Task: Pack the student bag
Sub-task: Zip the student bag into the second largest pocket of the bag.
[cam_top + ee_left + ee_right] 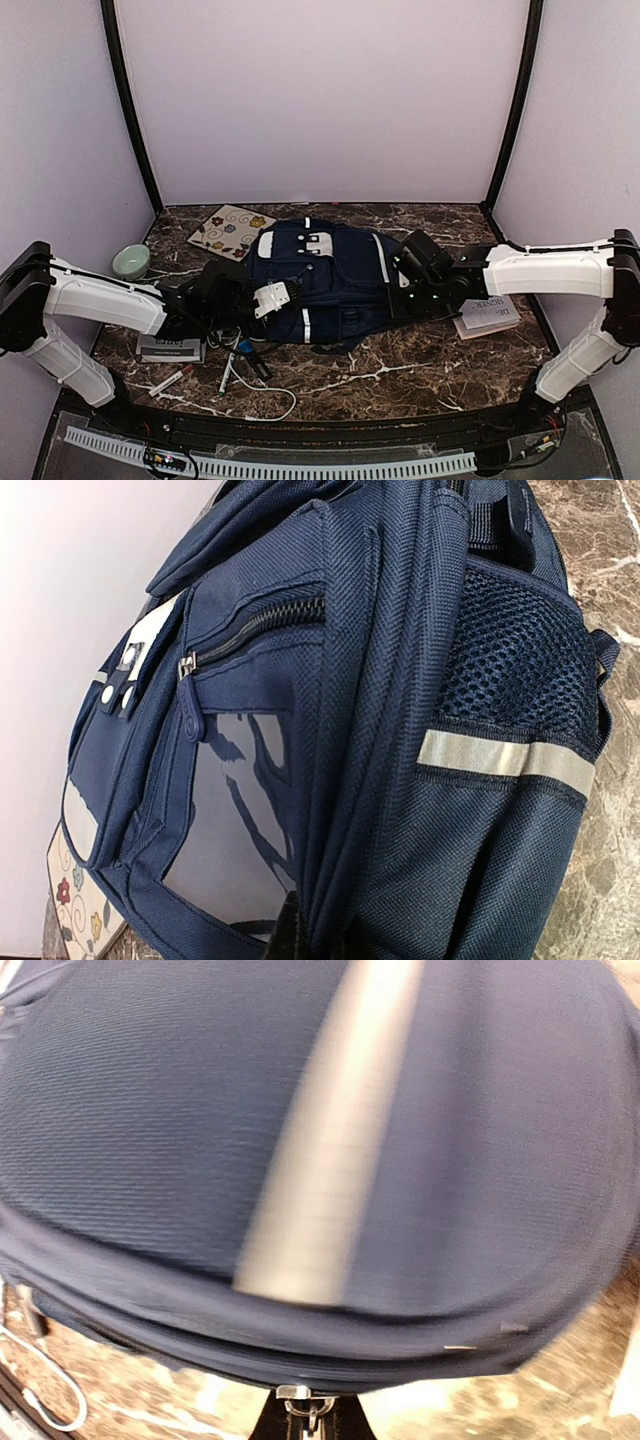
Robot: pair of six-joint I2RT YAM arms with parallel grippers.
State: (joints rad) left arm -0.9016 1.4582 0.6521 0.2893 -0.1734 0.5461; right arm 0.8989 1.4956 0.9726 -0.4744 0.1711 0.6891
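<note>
The student bag [330, 280] lies flat in the middle of the marble table [420, 370], between our two arms. The right gripper [300, 1418] appears closed on a small metal zipper pull [298, 1396] at the edge of the bag. Its view is blurred, so we say this with care. The left gripper [265, 298] is against the left side of the bag, with its jaws nearly closed.

We think the main risk is that the pull slips out, because it is small, smooth and hard. The bag is also soft, so it may slide or bunch up if nothing holds it down, and then the zipper could jam on a fold.

The fabric is a thick woven cloth in dark blue. It has a shiny grey stripe [505, 760], an open mesh pocket [515, 650] and a glossy clear window [235, 800]. The body looks rounded and puffy.
</note>
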